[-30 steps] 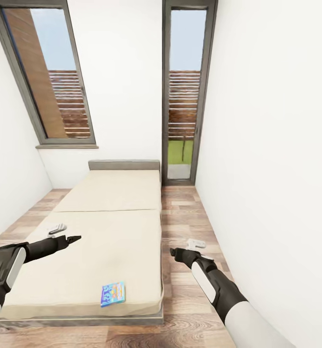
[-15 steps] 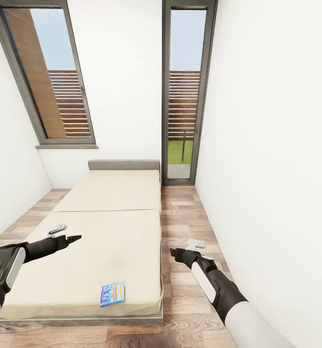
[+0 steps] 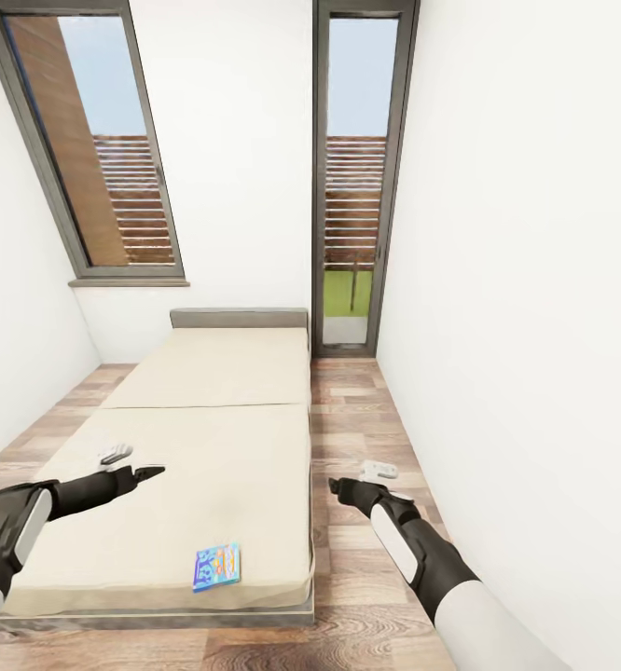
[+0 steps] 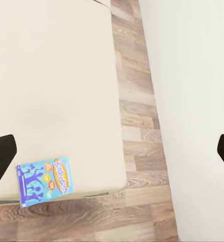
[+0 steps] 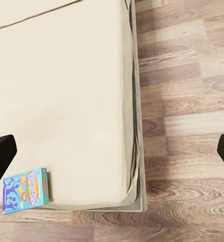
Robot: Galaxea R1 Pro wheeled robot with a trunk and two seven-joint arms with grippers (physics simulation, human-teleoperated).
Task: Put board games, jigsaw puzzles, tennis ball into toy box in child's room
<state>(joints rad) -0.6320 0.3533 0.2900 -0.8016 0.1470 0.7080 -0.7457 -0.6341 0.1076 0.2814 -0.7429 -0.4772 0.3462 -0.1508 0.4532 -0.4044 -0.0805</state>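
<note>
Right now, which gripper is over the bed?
The left gripper: it hangs over the mattress where the blue game box lies. The right gripper is over the wood floor beside the bed.

Looking along the left tool (image 4: 112,154), its two dark fingertips (image 4: 1,159) sit spread wide at opposite edges of the picture, nothing between them. Below lies the bed (image 4: 51,75), plain beige mattress, and there's the blue board game (image 4: 43,180) lying flat near the mattress corner, cartoon figures and lettering on its lid, slightly askew to the edge. Beside the bed runs a strip of wood-plank floor (image 4: 140,131), and next to that, a white wall (image 4: 192,101).
</note>
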